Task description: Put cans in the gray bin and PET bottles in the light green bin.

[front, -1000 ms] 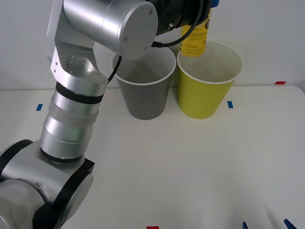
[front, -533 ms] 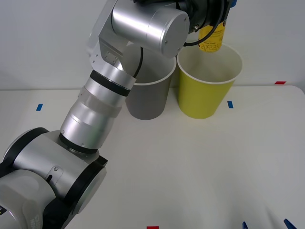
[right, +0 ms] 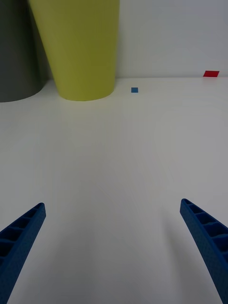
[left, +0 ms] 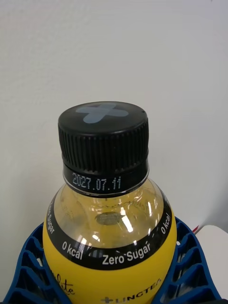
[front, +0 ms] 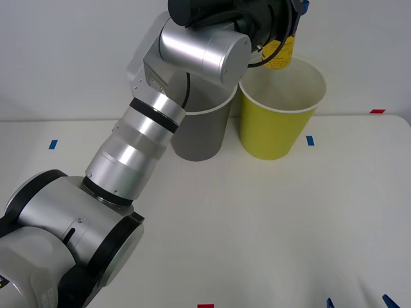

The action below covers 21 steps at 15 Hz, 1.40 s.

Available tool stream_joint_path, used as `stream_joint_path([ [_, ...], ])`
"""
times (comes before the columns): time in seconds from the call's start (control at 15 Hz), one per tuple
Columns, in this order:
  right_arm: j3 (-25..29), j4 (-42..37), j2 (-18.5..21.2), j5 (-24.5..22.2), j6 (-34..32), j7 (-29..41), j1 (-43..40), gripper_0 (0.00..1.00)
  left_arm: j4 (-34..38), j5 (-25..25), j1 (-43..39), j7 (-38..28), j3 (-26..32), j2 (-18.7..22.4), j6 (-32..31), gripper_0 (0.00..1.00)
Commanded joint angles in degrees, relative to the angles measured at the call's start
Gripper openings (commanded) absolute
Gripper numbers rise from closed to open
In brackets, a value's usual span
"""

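My left gripper (front: 282, 29) is raised over the back rim of the light green bin (front: 277, 122) and is shut on the PET bottle (front: 280, 52), whose yellow bottom hangs just above the bin's opening. The left wrist view has the bottle (left: 110, 228) close up, yellow label and black cap, clamped between the blue fingers (left: 28, 266). The gray bin (front: 198, 131) stands to the left of the green one, partly behind my left arm. My right gripper (right: 114, 247) is open low over the table near its front edge, facing the light green bin (right: 80, 47) and the gray bin (right: 19, 52).
Both bins stand at the back of the white table (front: 257, 218), close to the wall. Small blue (front: 310, 140) and red (front: 377, 111) tape marks lie on the tabletop. My left arm (front: 135, 147) stretches diagonally across the table's left half.
My left arm has swung right and lowered a little, carrying the bottle from the left part of the light green bin's opening further right over it. The right gripper has stayed put.
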State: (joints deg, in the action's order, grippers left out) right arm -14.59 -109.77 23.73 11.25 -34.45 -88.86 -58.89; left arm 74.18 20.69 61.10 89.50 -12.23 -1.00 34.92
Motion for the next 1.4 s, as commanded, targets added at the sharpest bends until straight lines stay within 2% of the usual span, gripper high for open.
stream_joint_path([
  [0.07, 0.0, 0.0, 0.0, 0.0, 0.0, 0.0, 0.0, 0.99, 0.0, 1.19, -0.02, -0.12, -1.49, 0.0, -0.29, 0.0],
  [0.33, 0.0, 0.0, 0.0, 0.0, 0.0, 0.0, 0.0, 0.98, 0.0, 1.28, -0.02, -1.0, -4.03, 0.0, -1.26, 0.0],
  [1.27, 0.0, 0.0, 0.0, 0.0, 0.0, 0.0, 0.0, 0.99, -0.61, 2.51, -0.02, -1.79, -5.35, 0.0, -1.87, 0.0],
  [1.33, 0.0, 0.0, 0.0, 0.0, 0.0, 0.0, 0.0, 0.99, -0.61, 2.51, -0.02, -1.79, -5.35, 0.0, -1.96, 0.41],
  [1.4, 0.0, 0.0, 0.0, 0.0, 0.0, 0.0, 0.0, 0.99, -0.61, 2.68, -0.02, -1.79, -5.44, 0.0, -2.14, 0.99],
])
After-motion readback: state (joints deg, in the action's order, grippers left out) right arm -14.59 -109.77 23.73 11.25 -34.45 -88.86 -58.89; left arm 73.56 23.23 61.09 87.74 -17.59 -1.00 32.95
